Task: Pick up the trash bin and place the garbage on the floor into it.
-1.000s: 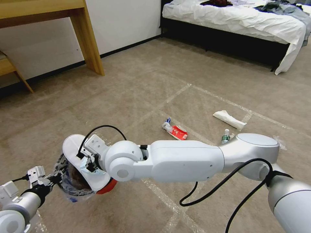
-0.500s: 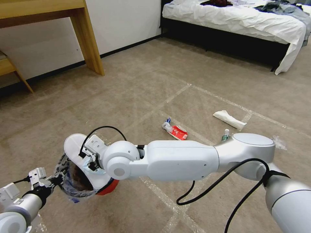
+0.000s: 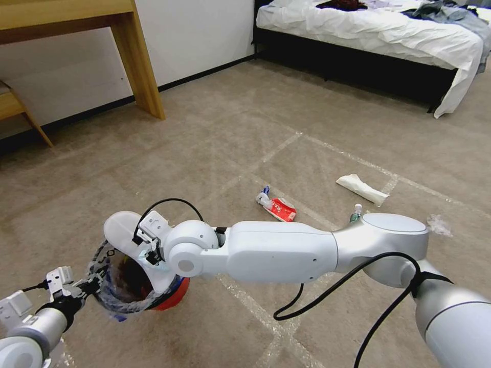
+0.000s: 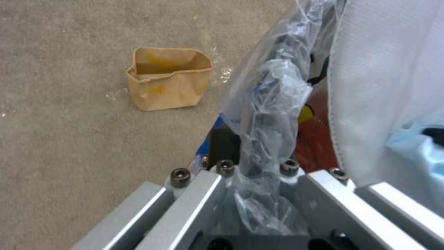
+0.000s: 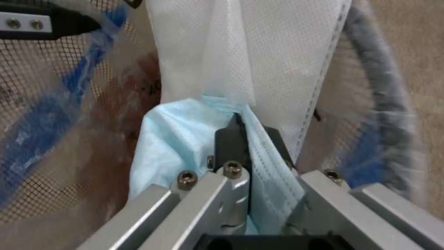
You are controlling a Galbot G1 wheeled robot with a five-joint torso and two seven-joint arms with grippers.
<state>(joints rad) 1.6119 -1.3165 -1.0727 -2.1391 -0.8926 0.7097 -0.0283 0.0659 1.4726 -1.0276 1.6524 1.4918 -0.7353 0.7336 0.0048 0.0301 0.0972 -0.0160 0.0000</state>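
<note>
The red trash bin, lined with a clear bluish bag, hangs at the lower left. My left gripper is shut on its rim; the left wrist view has bag plastic bunched between the fingers. My right gripper reaches over the bin mouth, shut on a blue mask. A white slipper stands against the mask, its lower end inside the bin. More garbage lies on the floor: a red wrapper, a white paper wad, a small bottle, clear wrap and a brown paper bag.
A wooden desk leg stands at the back left by the wall. A bed with white sheets and dark clothes fills the back right. Shiny tape lines cross the beige carpet, which is open between desk and bed.
My right hand has shifted slightly right with the mask and slipper. The bin's mouth shows more beside the slipper. The left gripper has kept its hold on the rim.
</note>
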